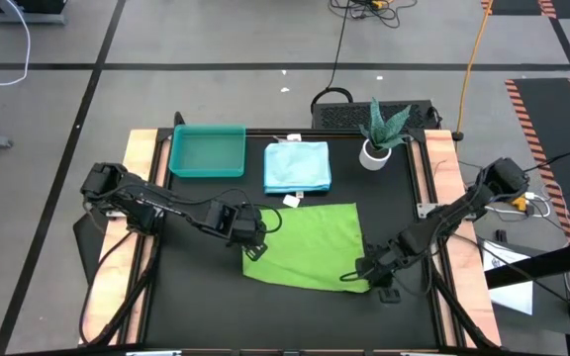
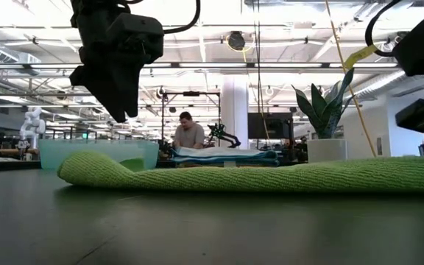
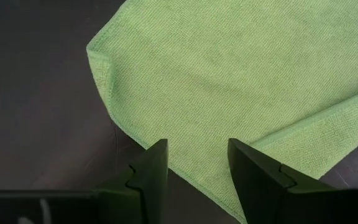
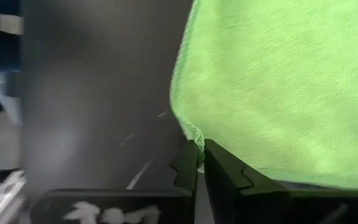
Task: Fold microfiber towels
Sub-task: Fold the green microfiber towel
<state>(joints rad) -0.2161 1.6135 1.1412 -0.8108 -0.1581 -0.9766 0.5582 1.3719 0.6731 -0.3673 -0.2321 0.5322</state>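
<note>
Spread at lower centre of the desk (image 1: 166, 297), the soft, light green towel (image 1: 310, 247) is pinched at its corner by the right claw (image 4: 199, 163), the left claw (image 3: 197, 165) hovering parted over the opposite edge.

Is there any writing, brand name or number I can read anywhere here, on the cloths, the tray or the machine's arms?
No text can be read in any view.
White marks on the left gripper body: too blurred to read.
White marks on the right gripper body: too blurred to read.
Small white tag beside the green towel: too small to read.
Pale blue towel and teal tray: no writing visible.
</note>
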